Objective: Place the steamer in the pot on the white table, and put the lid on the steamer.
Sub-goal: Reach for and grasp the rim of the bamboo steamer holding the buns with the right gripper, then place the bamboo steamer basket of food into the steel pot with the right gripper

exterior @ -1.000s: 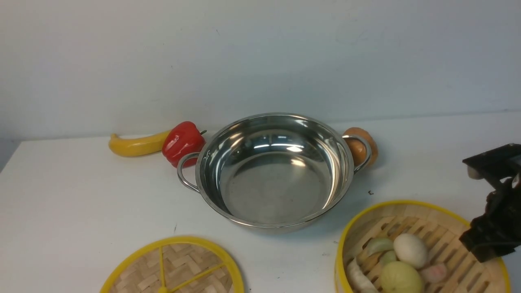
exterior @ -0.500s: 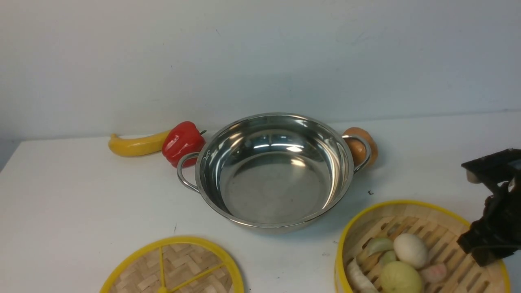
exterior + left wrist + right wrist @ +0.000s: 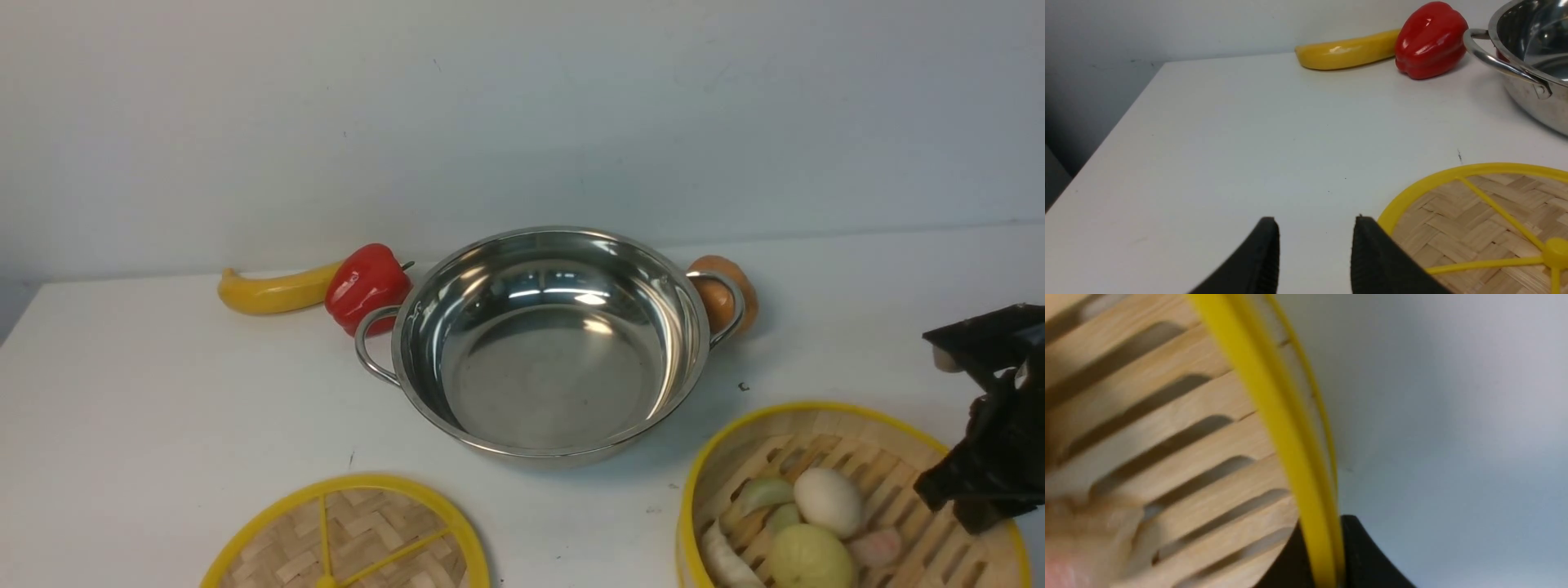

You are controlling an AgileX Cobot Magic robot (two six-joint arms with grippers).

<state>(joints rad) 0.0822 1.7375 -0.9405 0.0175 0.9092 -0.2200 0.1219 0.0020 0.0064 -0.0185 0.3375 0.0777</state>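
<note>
Right gripper (image 3: 1326, 559): jaws are clamped on the yellow rim band of the steamer (image 3: 816, 406), one finger inside the wall and one outside, at the basket's right side. The hold is taken as a thin-edge pinch on a single point of the rim. The basket is judged light but loaded: an egg and other pale food pieces lie loose on the slatted floor and would be expected to roll if it is tipped. The bamboo wall is judged stiff enough for a lift, though some flex and sag away from the pinch are likely; a level carry is advised. The steamer is round, so no long axis is noted; its open mouth faces up. Whether its base is fully on the white table (image 3: 163, 392) cannot be told. It is located near the front right, just beside but apart from the pot (image 3: 547, 384), which is seen empty, mouth up, with its two handles lying left and right. Left gripper (image 3: 1314, 253): jaws are parted with nothing between them, held over bare table just beside the lid (image 3: 367, 531), which lies flat at front left, spokes and knob upward.
</note>
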